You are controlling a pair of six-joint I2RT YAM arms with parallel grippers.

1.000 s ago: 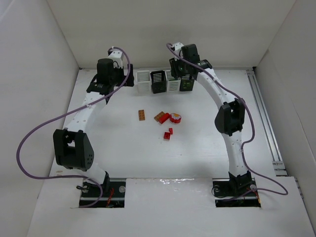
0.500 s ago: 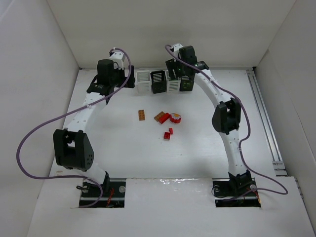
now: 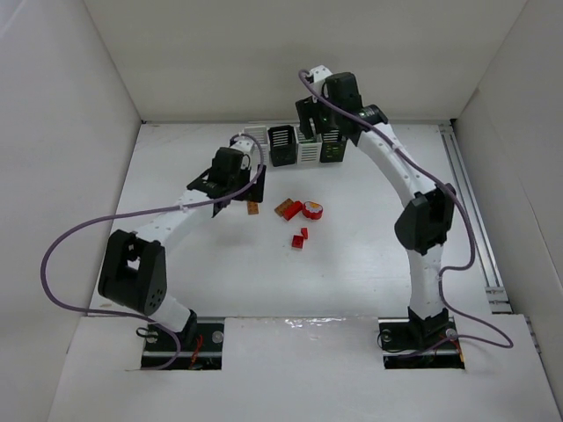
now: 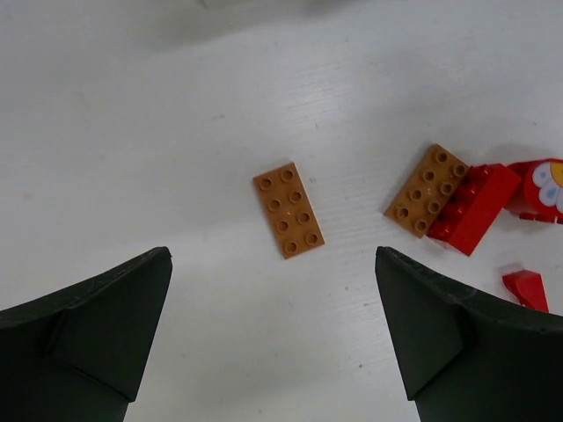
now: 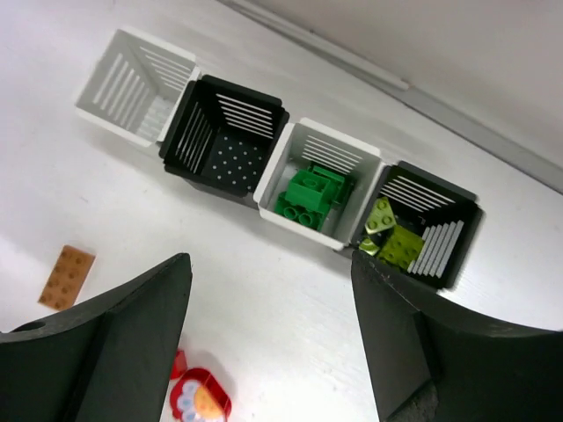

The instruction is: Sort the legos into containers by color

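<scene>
Left hand [image 4: 271, 257] has swung off the bins and is now wide open over the orange plate [image 4: 289, 210], at 9 o'clock of the red bricks [image 4: 471, 207]. Right hand [image 5: 270, 264] just opened and is empty above the white bin third from the left, which holds green bricks. Drop likely done, orange next.

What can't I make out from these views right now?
- Left wrist: flower-printed red piece, cut by the right edge; small red lego, partly behind a finger.
- Top: leftmost white bin, mostly covered by the left arm.
- Right wrist: the same flower-printed piece, cut by the bottom edge.
</scene>
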